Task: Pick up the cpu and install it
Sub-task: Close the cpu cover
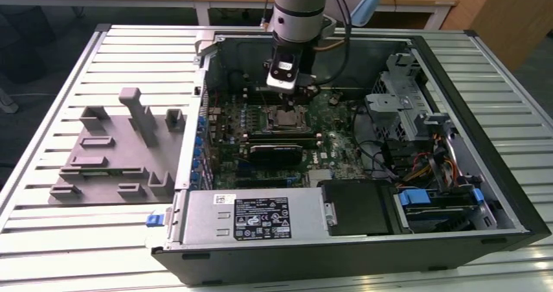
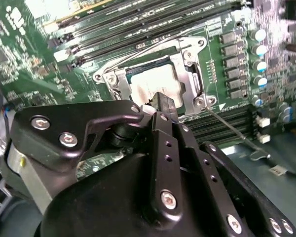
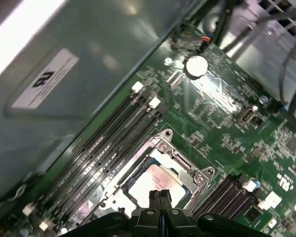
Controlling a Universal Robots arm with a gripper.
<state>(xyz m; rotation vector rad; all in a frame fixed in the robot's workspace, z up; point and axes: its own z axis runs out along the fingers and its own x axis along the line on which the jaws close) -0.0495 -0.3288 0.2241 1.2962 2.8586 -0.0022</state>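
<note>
The cpu (image 2: 155,85), a flat silvery square, lies inside the open metal socket frame (image 2: 193,74) on the green motherboard (image 2: 34,64). It shows in both wrist views, cpu (image 3: 157,178) within socket frame (image 3: 187,165). My gripper (image 2: 165,102) hovers right over one edge of the chip, its two black fingertips pressed together with nothing between them. In the first wrist view the gripper (image 3: 160,197) covers the chip's near edge. In the exterior view the gripper (image 1: 289,101) reaches down into the open computer case above the socket (image 1: 283,117).
Grey fixture blocks (image 1: 112,149) stand on the slatted table at the exterior view's left. Case walls, a power supply (image 1: 250,214), a drive cage (image 1: 397,104) and cables (image 1: 423,162) surround the board. Memory slots (image 3: 103,148) run beside the socket.
</note>
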